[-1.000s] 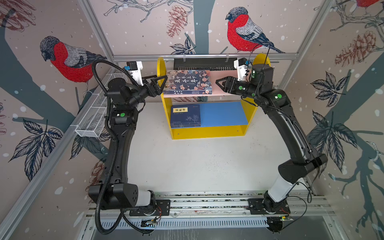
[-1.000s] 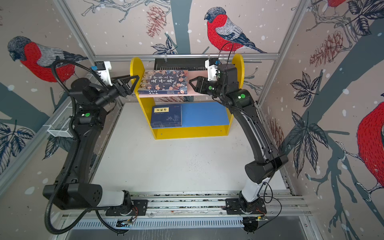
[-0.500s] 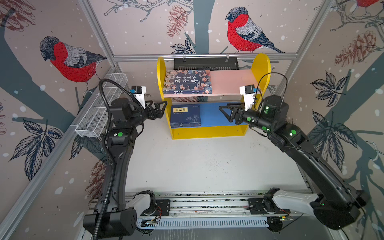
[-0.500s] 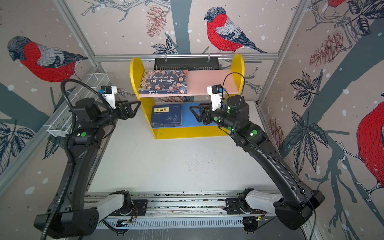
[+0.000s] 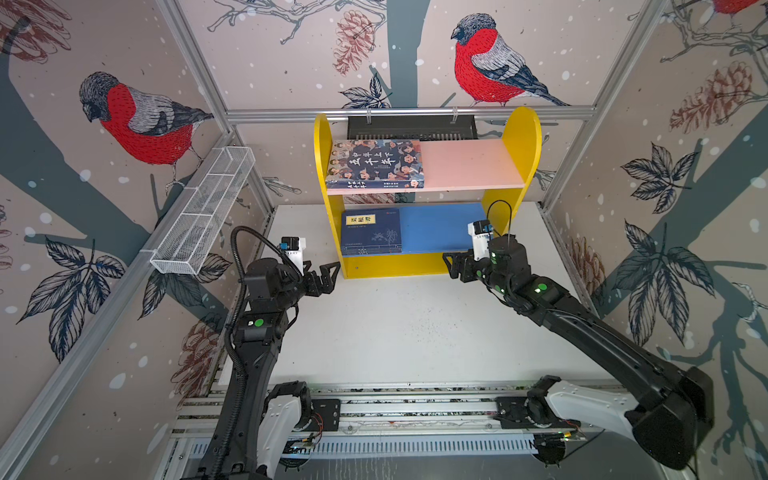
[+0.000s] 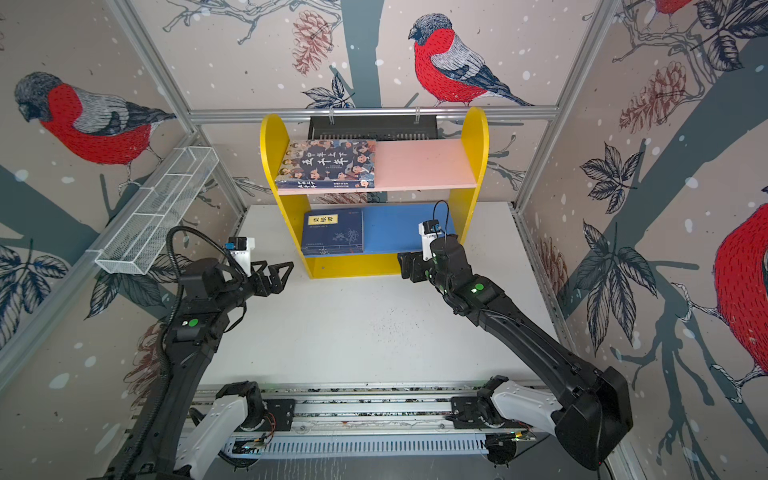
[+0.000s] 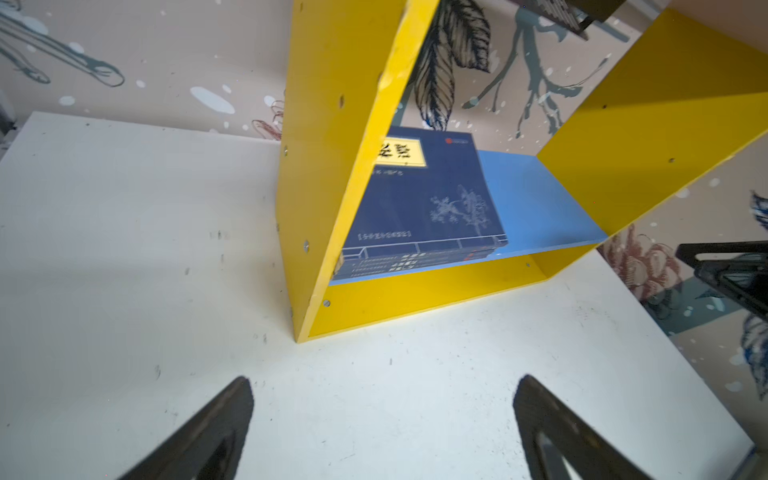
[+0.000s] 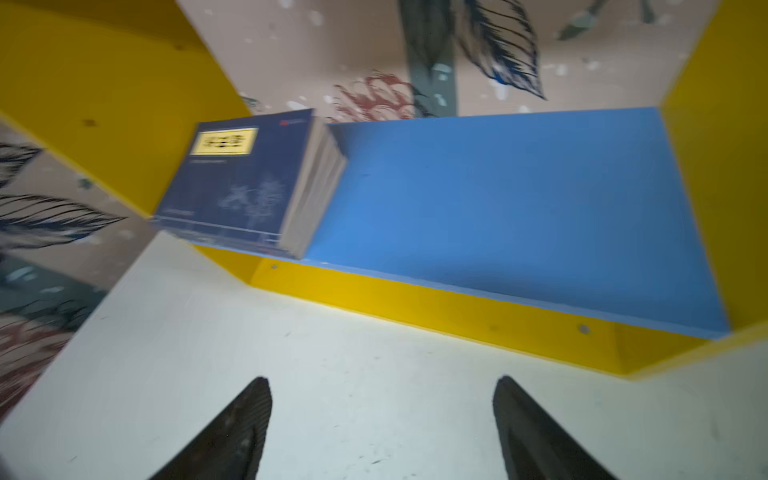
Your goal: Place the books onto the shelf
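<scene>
The shelf [image 5: 519, 137] [image 6: 473, 137] stands at the back of the table, with yellow sides, a pink upper board [image 5: 469, 164] and a blue lower board [image 5: 436, 226]. A large illustrated book [image 5: 376, 164] [image 6: 328, 164] lies flat on the left of the pink board. A stack of navy books [image 5: 371, 232] [image 6: 332, 232] [image 7: 419, 199] [image 8: 241, 183] lies on the left of the blue board. My left gripper [image 5: 328, 274] [image 7: 382, 386] is open and empty by the shelf's front left corner. My right gripper [image 5: 451, 266] [image 8: 382, 386] is open and empty in front of the blue board's right half.
A white wire basket [image 5: 203, 212] hangs on the left wall. A black vented tray [image 5: 411, 128] hangs on the rail behind the shelf. The white table [image 5: 395, 332] stretches from the shelf to the arms' base rail [image 5: 395, 411].
Both grippers have drawn back and down from the ends of the large book on the pink board to the front of the shelf. Their jaws have spread wider. The books have stayed put.
</scene>
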Robot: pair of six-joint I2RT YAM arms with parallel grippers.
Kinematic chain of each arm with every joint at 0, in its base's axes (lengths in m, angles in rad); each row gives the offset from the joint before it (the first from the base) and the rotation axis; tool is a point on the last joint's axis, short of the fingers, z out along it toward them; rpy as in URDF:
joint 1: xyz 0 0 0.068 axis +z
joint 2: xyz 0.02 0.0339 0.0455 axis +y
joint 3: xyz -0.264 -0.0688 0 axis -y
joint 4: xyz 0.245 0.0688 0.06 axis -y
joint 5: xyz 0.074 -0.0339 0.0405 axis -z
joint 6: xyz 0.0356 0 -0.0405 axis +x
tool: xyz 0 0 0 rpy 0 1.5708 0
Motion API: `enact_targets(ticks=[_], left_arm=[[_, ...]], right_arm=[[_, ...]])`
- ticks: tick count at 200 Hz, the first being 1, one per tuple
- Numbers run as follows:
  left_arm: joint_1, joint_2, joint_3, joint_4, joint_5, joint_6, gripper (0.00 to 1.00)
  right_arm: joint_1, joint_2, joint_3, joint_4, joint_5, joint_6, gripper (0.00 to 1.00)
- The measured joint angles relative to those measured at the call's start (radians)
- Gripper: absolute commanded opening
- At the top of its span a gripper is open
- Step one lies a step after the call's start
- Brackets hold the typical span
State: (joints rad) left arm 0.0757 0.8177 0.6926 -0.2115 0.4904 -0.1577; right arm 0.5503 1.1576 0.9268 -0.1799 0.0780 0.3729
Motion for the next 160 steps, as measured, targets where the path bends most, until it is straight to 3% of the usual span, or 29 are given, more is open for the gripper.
enact_targets(ticks=[15,75,160], left_arm=[[0.0,0.01,-0.042,0.037,-0.034,0.008,0.98],[0.036,0.11,-0.167,0.224,-0.182,0.032,0.98],[0.138,0.28,-0.312,0.579,-0.167,0.022,0.98]], right_arm=[[-0.057,-0.001,-0.052,0.013,0.034,0.027,1.0],[-0.109,-0.078,-0.261,0.198,0.131,0.033,1.0],[-0.138,-0.187,-0.399,0.349,0.243,-0.082,1.0]])
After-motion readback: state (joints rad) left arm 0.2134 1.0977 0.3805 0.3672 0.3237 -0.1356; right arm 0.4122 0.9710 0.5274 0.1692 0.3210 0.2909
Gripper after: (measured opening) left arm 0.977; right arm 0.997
